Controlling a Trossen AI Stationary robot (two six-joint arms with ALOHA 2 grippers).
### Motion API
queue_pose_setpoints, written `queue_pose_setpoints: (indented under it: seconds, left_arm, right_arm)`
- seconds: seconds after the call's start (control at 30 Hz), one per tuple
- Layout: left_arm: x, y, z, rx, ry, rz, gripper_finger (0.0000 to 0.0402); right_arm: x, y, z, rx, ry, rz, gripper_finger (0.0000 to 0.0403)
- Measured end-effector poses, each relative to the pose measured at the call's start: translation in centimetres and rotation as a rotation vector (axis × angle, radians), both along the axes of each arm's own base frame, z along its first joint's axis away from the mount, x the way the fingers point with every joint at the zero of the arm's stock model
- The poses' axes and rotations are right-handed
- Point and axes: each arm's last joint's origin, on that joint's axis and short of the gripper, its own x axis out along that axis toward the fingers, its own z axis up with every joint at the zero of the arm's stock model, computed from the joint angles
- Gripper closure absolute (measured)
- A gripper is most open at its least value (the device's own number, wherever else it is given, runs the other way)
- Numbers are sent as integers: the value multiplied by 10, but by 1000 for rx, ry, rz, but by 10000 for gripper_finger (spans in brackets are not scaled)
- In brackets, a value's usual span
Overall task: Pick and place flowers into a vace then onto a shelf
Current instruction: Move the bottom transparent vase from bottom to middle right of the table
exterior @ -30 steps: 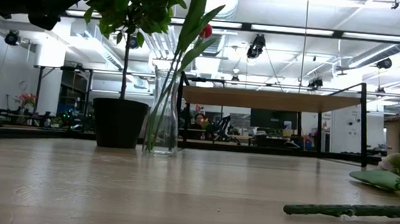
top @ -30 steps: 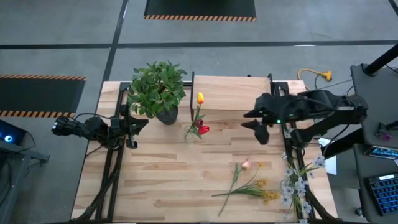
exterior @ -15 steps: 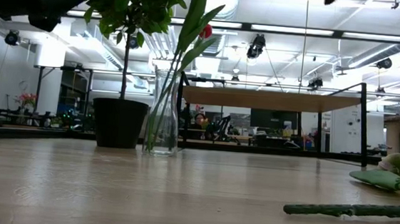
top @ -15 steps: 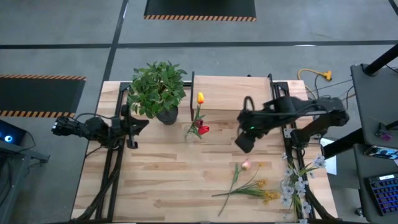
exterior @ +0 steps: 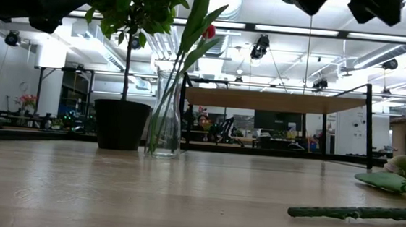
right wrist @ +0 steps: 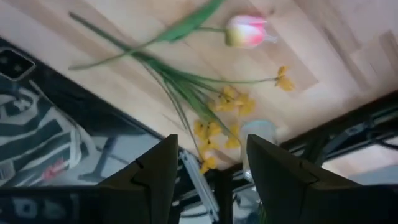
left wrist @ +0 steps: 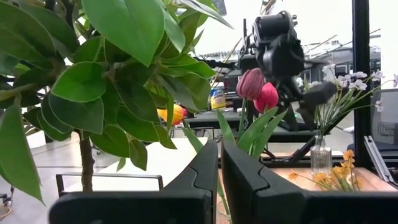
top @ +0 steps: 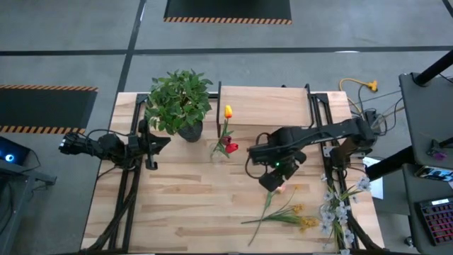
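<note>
I hold the right gripper (top: 272, 178) with its fingers spread and empty above the pink-budded, green-stemmed flower (top: 280, 188) lying right of the middle in the front part of the slatted wooden table (top: 184, 205). It looks light, limp and easily bruised, so I would pinch the stem mid-length, not the bud. The left gripper (top: 152, 144) waits clenched by the left edge.

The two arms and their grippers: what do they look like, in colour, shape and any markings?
Both arms are black, built of slim jointed links. The right gripper has two broad, flat dark fingers with rounded corners, and a small green light glows on its wrist. The left gripper has straight dark fingers with squared edges. No lettering is visible.
</note>
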Motion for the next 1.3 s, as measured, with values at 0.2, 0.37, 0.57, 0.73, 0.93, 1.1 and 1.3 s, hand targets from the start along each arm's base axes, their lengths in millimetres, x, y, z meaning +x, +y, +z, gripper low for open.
queue_pose_setpoints:
  seconds: [0.2,0.37,0.57,0.73,0.93,1.1,1.3]
  left_arm:
    - [0,0,0,0,1,0,397]
    - [0,0,-1,1,4,0,397]
    - [0,0,-1,1,3,0,397]
    - [0,0,-1,1,3,0,397]
    - [1,0,-3,2,8,0,397]
    - [1,0,-3,2,8,0,397]
    - [1,0,-3,2,8,0,397]
  right_arm:
    - [4,12,-16,62,74,21,220]
    - [-1,31,-34,92,173,42,220]
    - [-15,56,-54,104,308,56,220]
    - [-27,68,-68,78,396,50,203]
    - [-43,81,-86,168,537,40,144]
    - [-54,83,-99,152,591,50,106]
    - [-60,80,-114,129,593,74,92]
